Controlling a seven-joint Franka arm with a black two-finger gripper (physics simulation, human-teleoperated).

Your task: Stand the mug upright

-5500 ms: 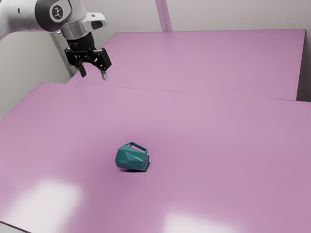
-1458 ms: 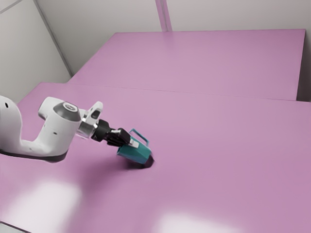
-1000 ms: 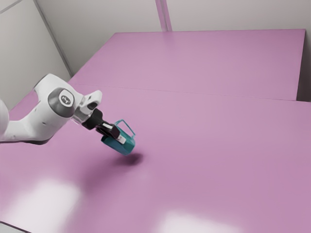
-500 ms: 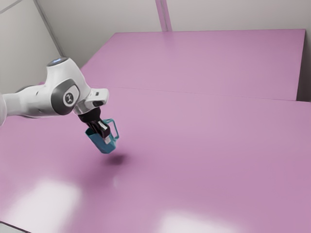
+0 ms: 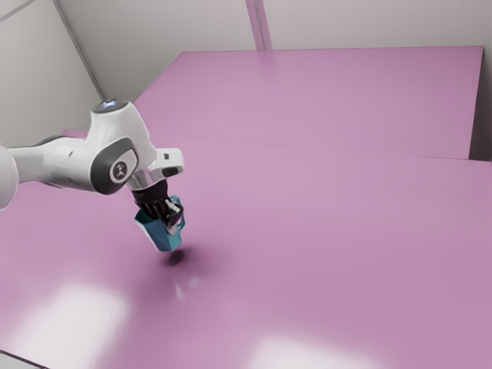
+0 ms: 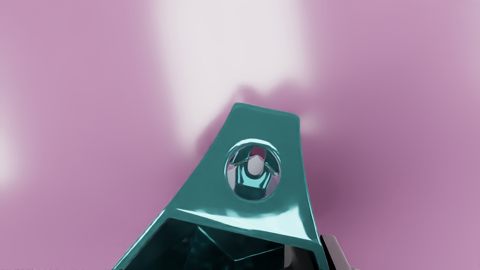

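The mug [image 5: 159,232] was held at a slant low over the table [image 5: 323,246], its mouth upward and tipped toward the exterior view's left, its base angled down to that view's right. The mug's shadow [image 5: 177,257] lay on the table just below the base, so the base seemed slightly clear of the table, though so narrow a gap was hard to judge. The handle [image 5: 182,220] stood off the mug's side facing the exterior view's right.

The fingers [image 6: 335,249] were closed on the mug's wall near its rim, one inside the mouth and one outside, kept apart only by that wall. Behind them the arm [image 5: 119,157] came in over the table from the exterior view's left.

The step in hand looked to be righting the mug in the grip, with setting down on the table to follow. The next move called for taking out the lean until the base was level with the table, then lowering gently until it sat flat. Only then would it have been safe to open the fingers; let go at this slant, the mug could have landed on its base edge and toppled.
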